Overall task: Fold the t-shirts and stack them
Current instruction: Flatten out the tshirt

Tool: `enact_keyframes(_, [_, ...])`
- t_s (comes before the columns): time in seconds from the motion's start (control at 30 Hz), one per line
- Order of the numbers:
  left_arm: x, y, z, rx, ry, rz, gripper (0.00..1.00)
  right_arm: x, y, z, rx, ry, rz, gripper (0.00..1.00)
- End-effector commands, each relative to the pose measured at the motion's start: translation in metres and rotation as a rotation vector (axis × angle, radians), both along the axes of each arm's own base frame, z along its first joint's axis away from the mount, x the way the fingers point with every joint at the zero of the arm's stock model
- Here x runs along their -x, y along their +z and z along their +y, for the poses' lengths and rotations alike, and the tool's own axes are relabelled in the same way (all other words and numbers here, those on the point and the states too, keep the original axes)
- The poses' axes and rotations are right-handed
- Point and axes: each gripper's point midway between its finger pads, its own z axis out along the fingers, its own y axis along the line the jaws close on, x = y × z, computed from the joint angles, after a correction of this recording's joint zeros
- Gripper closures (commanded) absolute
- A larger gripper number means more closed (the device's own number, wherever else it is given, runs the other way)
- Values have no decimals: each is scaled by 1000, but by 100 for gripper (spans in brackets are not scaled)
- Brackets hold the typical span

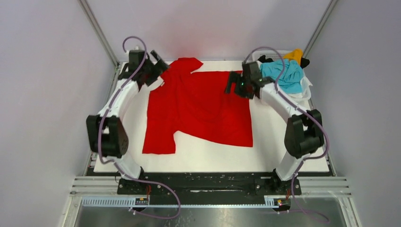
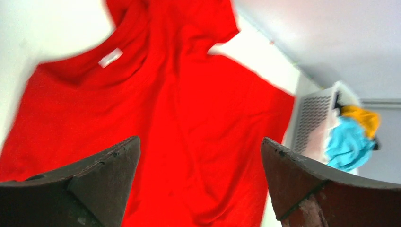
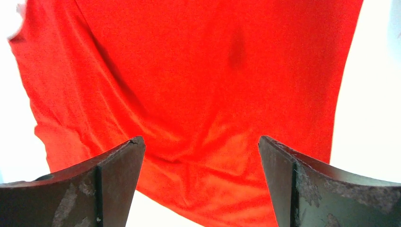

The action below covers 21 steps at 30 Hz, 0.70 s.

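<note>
Both my claws are wide open and hold nothing. My left claw (image 2: 199, 142) hangs over the far left part of the red t-shirt (image 1: 198, 109), near its collar (image 2: 90, 71). My right claw (image 3: 201, 139) hangs over the far right corner of the same shirt. The shirt lies spread on the white table (image 1: 283, 151), neck to the left and hem to the right. One sleeve (image 1: 184, 64) points far and the other sleeve (image 1: 158, 142) points near. The other shirts, a turquoise one (image 1: 286, 73), a yellow-orange one (image 1: 295, 54) and a black one (image 1: 265, 59), are heaped in the white basket (image 1: 307, 87) at the far right.

I see several dangers from here.

- **Wrinkled cloth:** The cloth under my right claw has wrinkles. If I close on a wrinkle, I think I will take a loose bunch and not the true edge, and the fold will come crooked.
- **Layers:** If I pinch too shallow, I may catch only the upper layer and the lower one remains on the table.
- **Uneven pull:** If one claw lifts sooner or higher than the other, the whole shirt may slide and twist, because soft cloth follows any pull.
- **Skewed hem:** The near edge already lies skewed, so a fold made now may copy this error.
- **Basket:** My right arm is just beside the basket, so a wide swing could push it or hook the hanging cloth.

The left wrist view is blurred, so I cannot judge there how close I am to the cloth.
</note>
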Motion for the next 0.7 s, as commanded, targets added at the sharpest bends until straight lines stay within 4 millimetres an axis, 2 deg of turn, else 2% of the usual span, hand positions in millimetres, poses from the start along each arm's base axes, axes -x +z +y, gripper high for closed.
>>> enact_keyframes(0.0, [65,-100,20,-129,-5,259,1,41,-45,9,8,-8,45,0])
enact_keyframes(0.1, [81,-139,18,-116,-17,338,1,66,-72,11,24,0,127,0])
enact_keyframes(0.17, [83,-160,12,-93,-42,383,1,79,-86,10,52,7,162,0])
enact_keyframes(0.3, [94,-189,9,-84,-61,473,1,98,-102,4,79,-3,205,0])
enact_keyframes(0.37, [108,-200,18,-126,-29,524,1,106,-109,2,79,-11,228,1])
enact_keyframes(0.5, [142,-203,25,-134,5,560,1,120,-122,2,69,-7,272,1])
enact_keyframes(0.67, [189,-212,32,-146,28,655,1,126,-128,7,39,-1,299,0])
